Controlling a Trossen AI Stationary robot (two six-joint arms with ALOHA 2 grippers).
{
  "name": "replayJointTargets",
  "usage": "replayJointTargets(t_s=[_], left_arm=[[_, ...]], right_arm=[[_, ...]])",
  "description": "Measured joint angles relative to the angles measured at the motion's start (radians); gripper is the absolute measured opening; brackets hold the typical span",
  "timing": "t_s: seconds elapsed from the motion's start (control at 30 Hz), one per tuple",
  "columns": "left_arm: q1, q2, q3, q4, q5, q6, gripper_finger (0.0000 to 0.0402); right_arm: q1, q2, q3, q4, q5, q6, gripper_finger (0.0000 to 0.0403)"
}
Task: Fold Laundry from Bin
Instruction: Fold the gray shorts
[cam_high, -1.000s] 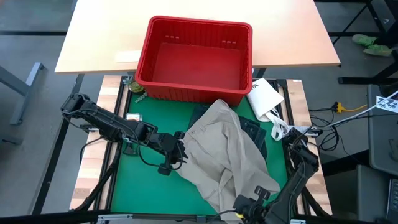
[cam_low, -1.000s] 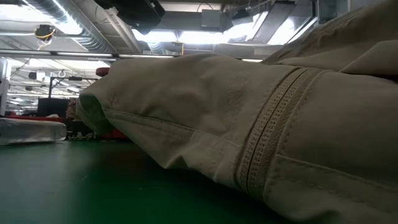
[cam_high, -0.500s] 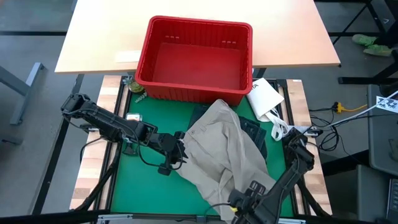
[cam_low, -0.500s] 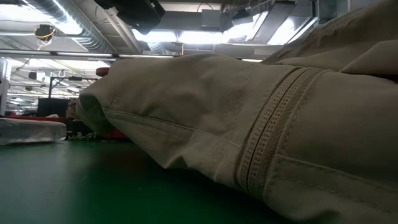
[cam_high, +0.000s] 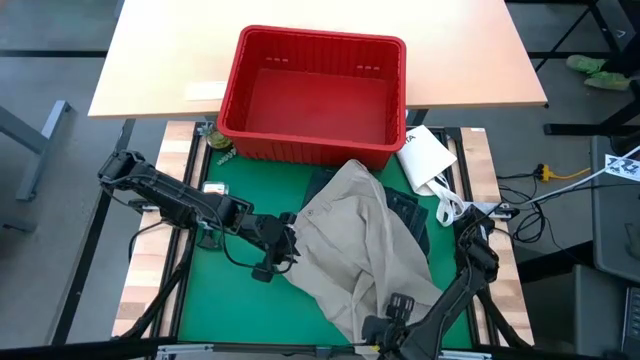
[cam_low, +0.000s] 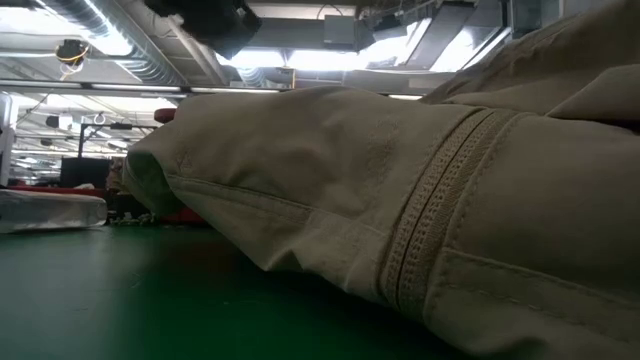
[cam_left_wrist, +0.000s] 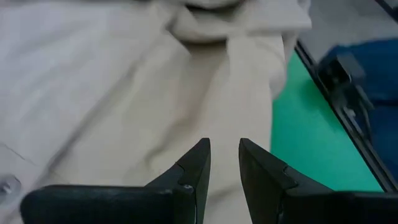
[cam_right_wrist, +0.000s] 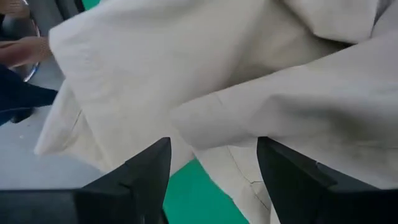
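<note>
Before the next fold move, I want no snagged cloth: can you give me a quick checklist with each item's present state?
1. Bin emptied: ok, nothing visible inside.
2. Khaki trousers spread flat on the green mat: not ok, bunched and creased.
3. Right gripper free of cloth: ok, fingers open, nothing between them.
4. Left gripper at the trousers' edge: ok; it pinches no cloth.
5. Dark garment out of the way: not ok, partly under the trousers.

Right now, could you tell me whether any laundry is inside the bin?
No: in the high view the bin shows only its bare red floor, while the trousers lie on the green mat.
</note>
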Motion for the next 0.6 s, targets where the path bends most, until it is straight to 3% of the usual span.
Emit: replayJointTargets(t_s=[0.13,0.3,0.43,0.6], left_arm=[[-0.016,0.0,0.0,-0.107,0.008,-0.031,0.008],[-0.034,0.0,-0.002,-0.279,0.002,-0.079,0.008],[-0.039,0.001,-0.064,-0.272,-0.072,-0.122,0.008],[-0.026,0.001,-0.175,-0.13,-0.204,-0.18,0.008]], right_arm=[[-0.001,0.018,0.0,0.0,0.022,-0.012,0.0239],[0.0,0.032,0.0,-0.001,-0.028,-0.023,0.0239],[0.001,0.033,0.0,0.0,-0.041,-0.033,0.0239],[0.0,0.033,0.0,-0.001,-0.036,-0.033,0.0239]])
